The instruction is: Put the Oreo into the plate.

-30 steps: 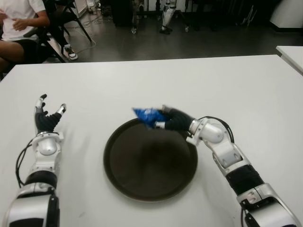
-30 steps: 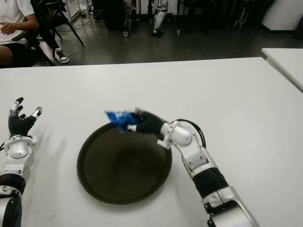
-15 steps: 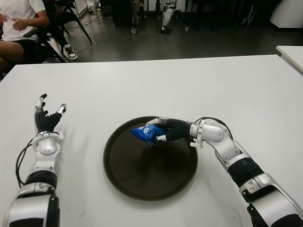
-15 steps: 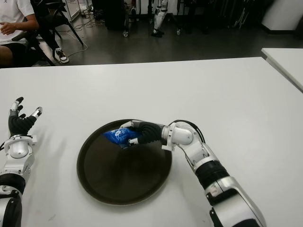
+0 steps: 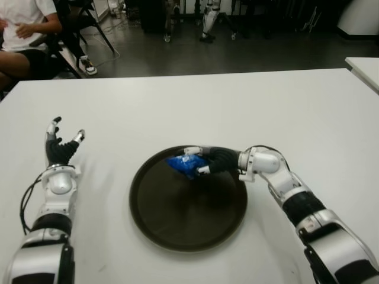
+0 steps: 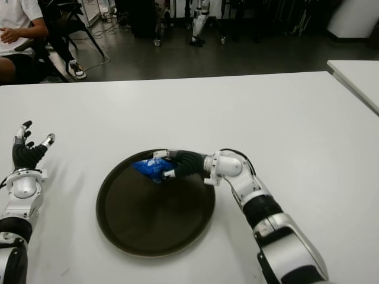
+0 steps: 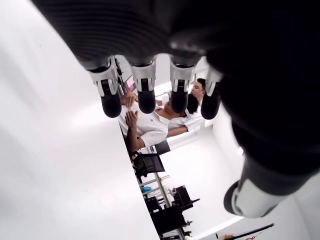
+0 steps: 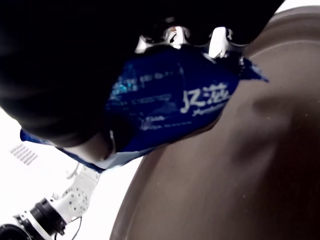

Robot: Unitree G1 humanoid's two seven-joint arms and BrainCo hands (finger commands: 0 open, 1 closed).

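Right hand [image 5: 204, 161] grips Oreo [image 5: 185, 165] over plate [image 5: 177, 225]; left hand [image 5: 61, 148] idle.

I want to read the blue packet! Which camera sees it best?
The right wrist view: the blue Oreo packet fills it, print showing, in the right hand. Both eye views show it small, over the dark round plate. The left wrist view misses it.

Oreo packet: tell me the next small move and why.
Probably open the right hand and let go: it grips the blue Oreo packet low over the far part of the dark plate, inside the rim. The left hand shows idle beside the plate.
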